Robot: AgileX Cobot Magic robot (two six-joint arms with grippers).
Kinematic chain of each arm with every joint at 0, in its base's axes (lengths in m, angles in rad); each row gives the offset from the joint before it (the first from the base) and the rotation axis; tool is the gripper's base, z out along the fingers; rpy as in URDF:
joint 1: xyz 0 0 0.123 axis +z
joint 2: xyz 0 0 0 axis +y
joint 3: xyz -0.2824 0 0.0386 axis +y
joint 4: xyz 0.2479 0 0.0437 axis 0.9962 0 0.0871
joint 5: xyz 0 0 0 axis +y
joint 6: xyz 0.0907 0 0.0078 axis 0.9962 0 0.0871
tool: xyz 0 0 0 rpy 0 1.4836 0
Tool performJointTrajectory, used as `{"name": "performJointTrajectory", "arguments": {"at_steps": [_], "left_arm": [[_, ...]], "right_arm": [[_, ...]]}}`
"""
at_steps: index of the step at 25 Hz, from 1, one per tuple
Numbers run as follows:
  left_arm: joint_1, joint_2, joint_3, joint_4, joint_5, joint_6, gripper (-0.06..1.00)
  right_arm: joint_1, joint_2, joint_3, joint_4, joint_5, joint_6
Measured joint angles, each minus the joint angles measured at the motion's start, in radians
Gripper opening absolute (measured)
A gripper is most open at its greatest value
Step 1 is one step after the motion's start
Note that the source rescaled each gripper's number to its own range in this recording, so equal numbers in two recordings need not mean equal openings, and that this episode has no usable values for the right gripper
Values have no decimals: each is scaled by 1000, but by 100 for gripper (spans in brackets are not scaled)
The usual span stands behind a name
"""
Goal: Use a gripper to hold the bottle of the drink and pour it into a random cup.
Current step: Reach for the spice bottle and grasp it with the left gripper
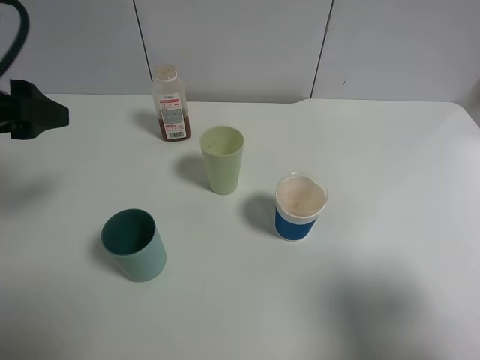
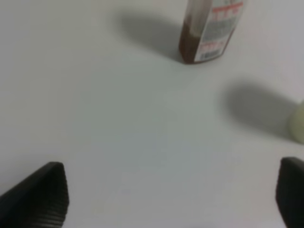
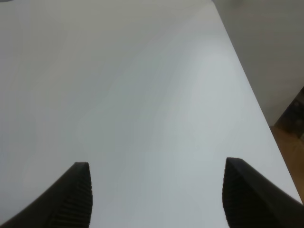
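Observation:
The bottle (image 1: 170, 103) stands upright at the back of the white table, clear with a pale cap, a white-and-red label and brown liquid at its base. It also shows in the left wrist view (image 2: 209, 31), well ahead of the fingers. The pale green cup (image 1: 222, 159) stands upright just in front and right of the bottle; its edge shows in the left wrist view (image 2: 298, 123). My left gripper (image 2: 173, 194) is open and empty; only its black tip (image 1: 34, 110) shows at the far left of the high view. My right gripper (image 3: 156, 197) is open and empty over bare table.
A squat dark teal cup (image 1: 134, 244) stands at the front left. A white cup with a blue band (image 1: 300, 206) stands right of the green cup. The table's right edge (image 3: 251, 90) and floor beyond it show in the right wrist view. A grey wall runs behind the table.

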Motion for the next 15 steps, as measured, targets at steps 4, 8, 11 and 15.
{"name": "performJointTrajectory", "arguments": {"at_steps": [4,8,11,15], "left_arm": [[-45,76,0,88,-42,-59,80],[-73,148,0,204,-104,-185,80],[-75,195,0,309,-154,-300,80],[-84,249,0,477,-205,-470,85]], "right_arm": [[0,0,0,0,0,0],[0,0,0,0,0,0],[0,0,0,0,0,0],[0,0,0,0,0,0]]}}
